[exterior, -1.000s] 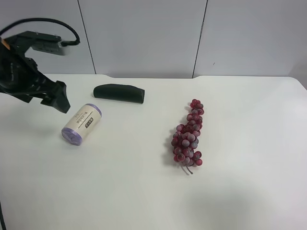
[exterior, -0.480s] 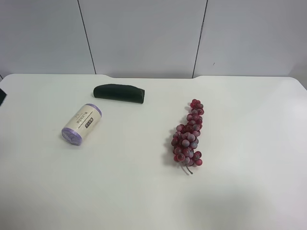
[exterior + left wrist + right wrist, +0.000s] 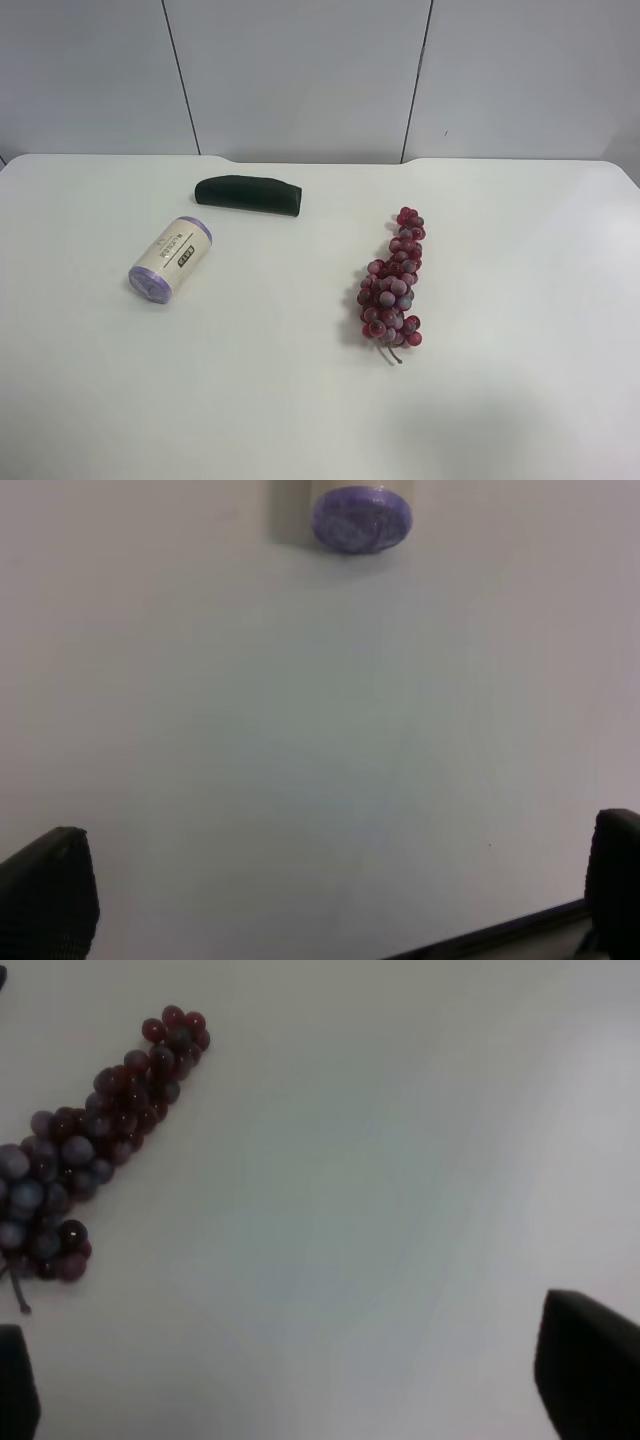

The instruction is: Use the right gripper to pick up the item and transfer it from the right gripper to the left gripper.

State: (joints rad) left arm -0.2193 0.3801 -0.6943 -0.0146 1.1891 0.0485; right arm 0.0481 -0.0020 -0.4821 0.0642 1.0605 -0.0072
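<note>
The item lies on its side on the white worktop, toward the exterior high view's left, one purple end turned to the front edge, the other pointing back toward the dark green oblong. Cream label up, dark print showing (too small to read). Touched by nothing. Just behind it, apart by a narrow strip of worktop, the oblong, lying crosswise. Well apart toward the view's right, a red-purple grape bunch, stretched front to back, its stem at the front end.

No arm anywhere in the exterior high view.

In the left wrist view, the item seen end-on, only the round purple face and a sliver of cream side visible, at the far edge of the picture. Left gripper well short of it, fingers spread wide at the two corners of the frame, bare worktop between them, nothing held.

In the right wrist view, the grape bunch off to one side, blurred. Right gripper likewise spread wide, one finger a dark mass at one corner, the other only a sliver at the opposite edge, nothing between but worktop.
</note>
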